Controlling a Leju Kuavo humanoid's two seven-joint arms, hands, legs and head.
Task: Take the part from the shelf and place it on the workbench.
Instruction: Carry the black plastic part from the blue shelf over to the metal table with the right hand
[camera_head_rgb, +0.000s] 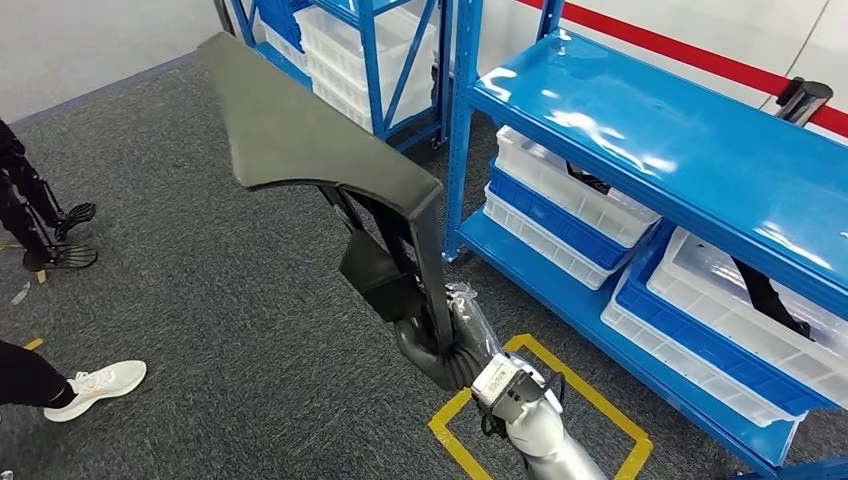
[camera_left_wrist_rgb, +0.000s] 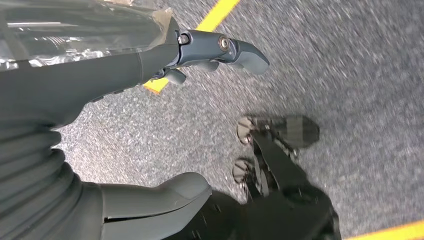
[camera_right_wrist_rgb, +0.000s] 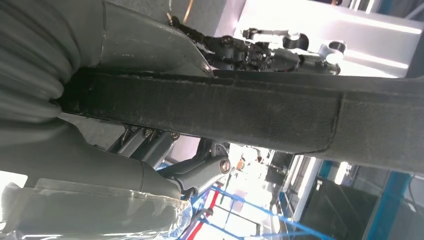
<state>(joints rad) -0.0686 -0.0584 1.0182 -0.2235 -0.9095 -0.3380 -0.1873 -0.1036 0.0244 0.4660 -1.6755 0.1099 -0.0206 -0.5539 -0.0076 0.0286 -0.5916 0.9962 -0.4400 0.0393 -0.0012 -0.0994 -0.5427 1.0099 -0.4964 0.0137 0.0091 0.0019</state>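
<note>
We find the right hand (camera_head_rgb: 452, 345) clamped on the lower end of a large dark grey part (camera_head_rgb: 300, 130), which it holds raised over the grey carpeted floor (camera_head_rgb: 200, 300), clear of the shelf. The part's broad flat panel sits high, with a narrow edge running down to the hand; in the right wrist view that edge (camera_right_wrist_rgb: 225, 107) runs between the thumb and the fingers (camera_right_wrist_rgb: 200, 175). The blue shelf (camera_head_rgb: 650, 140) stands to the right, carrying white and blue bins (camera_head_rgb: 570, 200). A yellow taped rectangle (camera_head_rgb: 590, 400) marks the floor under the right arm. The left hand (camera_left_wrist_rgb: 150, 125) hangs over the carpet holding nothing, its fingers (camera_left_wrist_rgb: 220, 50) extended and apart from the thumb. A person's white shoe (camera_head_rgb: 100, 385) is at the left edge.
</note>
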